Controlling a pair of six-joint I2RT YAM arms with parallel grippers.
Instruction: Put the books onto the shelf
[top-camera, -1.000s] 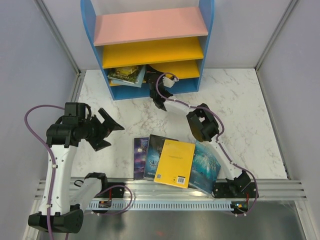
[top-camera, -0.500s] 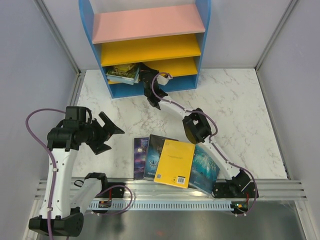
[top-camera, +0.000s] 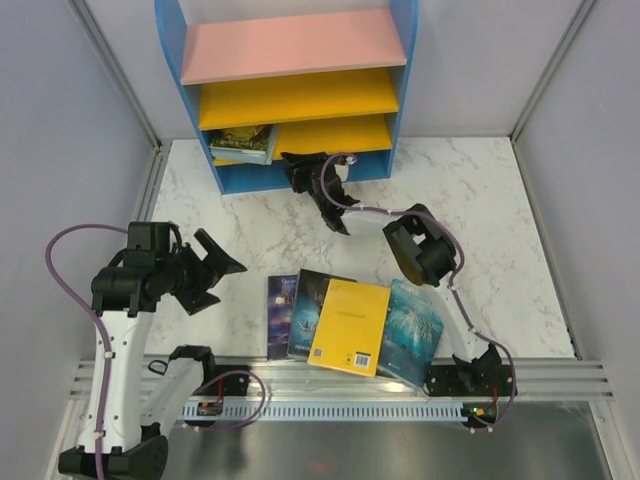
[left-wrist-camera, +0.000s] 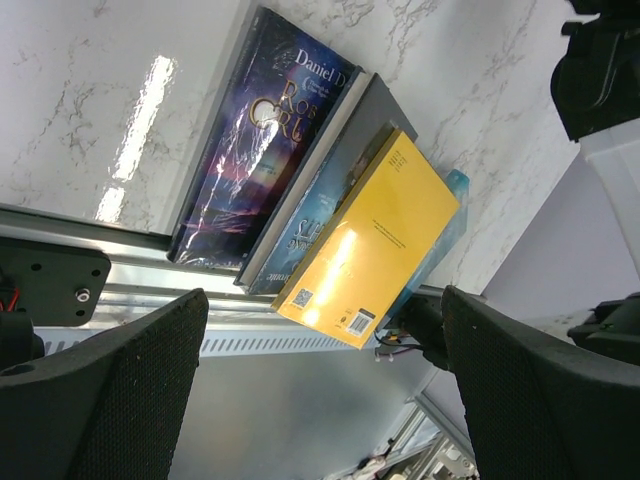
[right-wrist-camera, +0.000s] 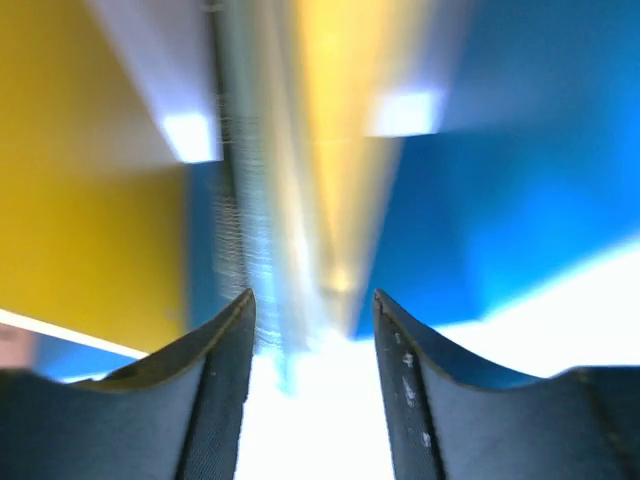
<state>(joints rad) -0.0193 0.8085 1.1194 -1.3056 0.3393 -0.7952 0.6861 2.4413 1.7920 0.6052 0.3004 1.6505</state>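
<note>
**Top view:** fixed overhead at the near side, looking down on the white marbled surface (top-camera: 500, 200).
**Left wrist view:** looks past the left end effector (left-wrist-camera: 325, 300) at the fanned paperback books (left-wrist-camera: 370, 250) ahead, which the top view also shows.
**Right wrist view:** close and blurred, facing the blue-and-yellow bookcase (right-wrist-camera: 90, 180) just ahead of the right end effector (right-wrist-camera: 312, 300).

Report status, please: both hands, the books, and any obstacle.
Left hand open, empty, beside the four loose books. Right hand open, empty, at the shelf front. Shelved books lie low, left side. No obstacle seen.
</note>
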